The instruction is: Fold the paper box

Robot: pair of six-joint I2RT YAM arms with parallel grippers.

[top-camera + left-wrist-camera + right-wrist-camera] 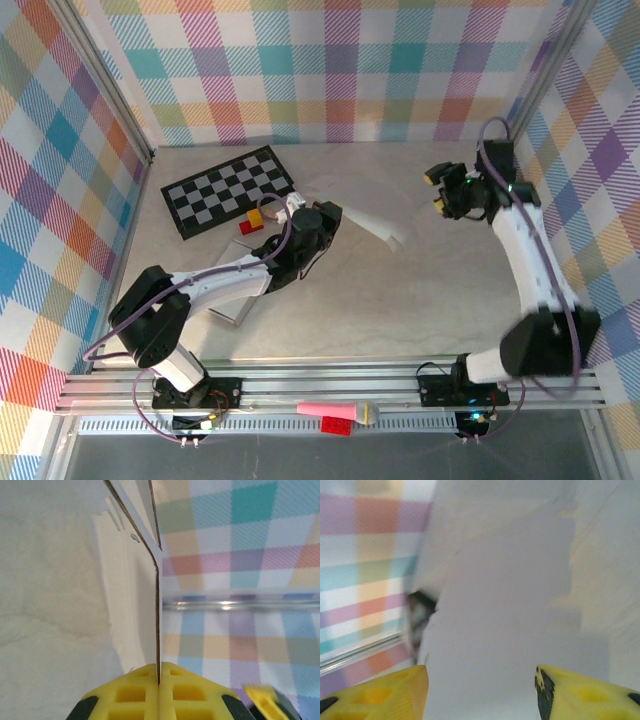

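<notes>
The paper box (368, 224) is a flat white sheet held up off the table in the middle. My left gripper (330, 215) is shut on its left end. In the left wrist view the yellow fingertips (135, 690) pinch the sheet's thin edge (158, 630), which runs straight up and away, with its cut flaps (131, 510) at the top. My right gripper (437, 190) hovers open to the right of the sheet, apart from it. In the right wrist view the pale sheet (510, 625) spreads ahead of the gripper (482, 692), blurred, with nothing between the spread jaws.
A black-and-white checkerboard (228, 190) lies at the back left, with small red and yellow blocks (253, 221) at its near edge. A flat white slab (233, 308) sits under the left arm. Plaid walls close in three sides. A pink object (335, 411) lies on the front rail.
</notes>
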